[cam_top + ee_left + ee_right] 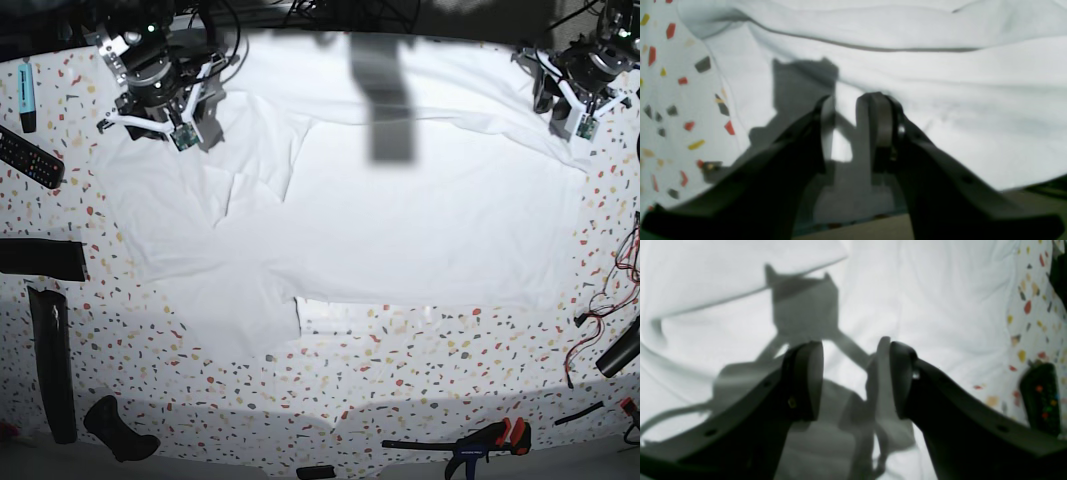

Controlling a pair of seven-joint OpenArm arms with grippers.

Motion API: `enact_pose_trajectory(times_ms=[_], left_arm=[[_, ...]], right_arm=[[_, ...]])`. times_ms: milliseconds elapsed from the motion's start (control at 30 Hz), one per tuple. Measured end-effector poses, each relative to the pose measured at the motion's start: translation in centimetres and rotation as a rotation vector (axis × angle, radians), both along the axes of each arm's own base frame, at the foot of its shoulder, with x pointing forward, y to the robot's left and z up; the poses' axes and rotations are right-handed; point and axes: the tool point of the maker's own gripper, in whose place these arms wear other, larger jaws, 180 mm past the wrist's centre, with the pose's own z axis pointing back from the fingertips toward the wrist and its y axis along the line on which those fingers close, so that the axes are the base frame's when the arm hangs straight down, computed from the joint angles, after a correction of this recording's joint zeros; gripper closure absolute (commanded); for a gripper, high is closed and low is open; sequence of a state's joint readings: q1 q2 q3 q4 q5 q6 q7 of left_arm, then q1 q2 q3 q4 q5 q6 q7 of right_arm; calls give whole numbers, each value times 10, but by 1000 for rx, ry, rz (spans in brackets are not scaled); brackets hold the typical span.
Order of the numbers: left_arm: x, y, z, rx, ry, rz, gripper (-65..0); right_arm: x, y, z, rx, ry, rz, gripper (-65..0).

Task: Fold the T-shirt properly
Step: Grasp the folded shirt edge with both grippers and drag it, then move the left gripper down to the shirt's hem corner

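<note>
The T-shirt lies spread wide and white over the speckled table, with one sleeve folded in at the left and wrinkles along the top. My right gripper hovers over the shirt's upper left corner; in its wrist view the right gripper is open, with the T-shirt below it. My left gripper is at the shirt's upper right corner. Seen from the left wrist, the left gripper stands open just above the T-shirt, its fingers a narrow gap apart.
A black remote and a blue marker lie at the left edge; the remote also shows beside the shirt. Black tools lie lower left, a clamp at the front, cables at right.
</note>
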State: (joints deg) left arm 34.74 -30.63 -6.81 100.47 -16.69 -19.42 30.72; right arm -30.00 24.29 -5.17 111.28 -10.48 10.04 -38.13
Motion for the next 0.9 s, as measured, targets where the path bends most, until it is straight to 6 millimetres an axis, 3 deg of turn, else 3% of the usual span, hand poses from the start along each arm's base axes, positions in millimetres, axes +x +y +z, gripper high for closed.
enact_pose_trajectory(times_ms=[200,500,667,900], left_arm=[[8,-2,16,73,-35,-34,-174],[30,-17,58,161,-147,-106,-174],[65,-31,101,183,-293,-142,-174],[127,-28,154,212,-485,-115,-177]], right_arm=[[22,6,22,12,-80,13,-316],[26,6,25,9,-88,10,-316],[30,9,28,22,-117,26,-316],[33,10,30,24,-126,29,-316]])
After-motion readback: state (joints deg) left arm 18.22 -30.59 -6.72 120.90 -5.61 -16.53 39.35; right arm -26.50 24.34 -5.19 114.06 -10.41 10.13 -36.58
